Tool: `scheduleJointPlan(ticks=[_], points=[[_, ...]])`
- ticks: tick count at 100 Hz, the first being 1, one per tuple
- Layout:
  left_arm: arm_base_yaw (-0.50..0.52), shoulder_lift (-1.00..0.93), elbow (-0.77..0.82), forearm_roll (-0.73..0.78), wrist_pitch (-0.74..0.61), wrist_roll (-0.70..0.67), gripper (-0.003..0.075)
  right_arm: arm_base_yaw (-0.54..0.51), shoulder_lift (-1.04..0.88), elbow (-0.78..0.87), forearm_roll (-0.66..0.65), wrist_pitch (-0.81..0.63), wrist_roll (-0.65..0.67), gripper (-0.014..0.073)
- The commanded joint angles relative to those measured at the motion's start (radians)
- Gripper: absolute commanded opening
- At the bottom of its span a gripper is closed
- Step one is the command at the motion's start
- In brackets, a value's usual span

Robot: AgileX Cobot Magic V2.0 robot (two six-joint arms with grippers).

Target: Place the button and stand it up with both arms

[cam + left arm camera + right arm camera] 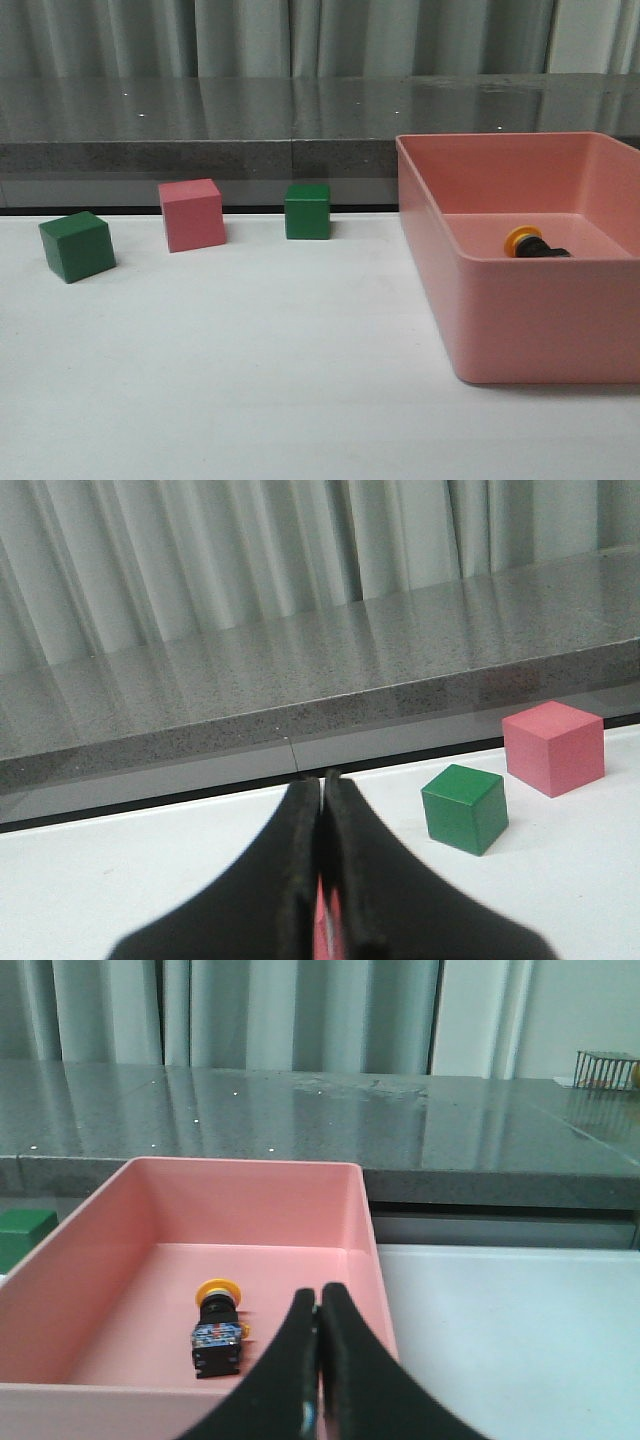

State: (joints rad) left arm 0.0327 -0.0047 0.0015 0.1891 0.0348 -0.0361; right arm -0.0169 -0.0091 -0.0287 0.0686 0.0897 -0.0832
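Observation:
The button (530, 245), with its yellow cap and black body, lies on its side inside the pink bin (500, 330) at the right of the table. In the right wrist view the button (218, 1326) lies on the bin floor, cap pointing away, with the bin (365, 1220) around it. My right gripper (319, 1295) is shut and empty, held level in front of the bin, short of the button. My left gripper (323, 785) is shut and empty above the white table, near a green cube (464, 808). Neither arm shows in the front view.
On the white table (250, 350) stand a green cube (77, 246) at far left, a pink cube (192, 214) and another green cube (307, 211). The pink cube (554, 747) also shows in the left wrist view. A grey stone ledge (200, 130) runs along the back.

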Motion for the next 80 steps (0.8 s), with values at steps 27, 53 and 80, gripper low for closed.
scheduleJointPlan(ticks=[27,53,80], points=[[0.001,-0.032,0.027,-0.01,-0.075,-0.013,-0.0019,-0.004,0.222,-0.459,0.079,0.416,-0.006,-0.0061],[0.001,-0.032,0.027,-0.01,-0.075,-0.013,-0.0019,-0.004,0.573,-0.728,0.133,0.558,-0.012,-0.0061],[0.001,-0.032,0.027,-0.01,-0.075,-0.013,-0.0019,-0.004,0.852,-0.834,0.211,0.49,-0.014,-0.0026]])
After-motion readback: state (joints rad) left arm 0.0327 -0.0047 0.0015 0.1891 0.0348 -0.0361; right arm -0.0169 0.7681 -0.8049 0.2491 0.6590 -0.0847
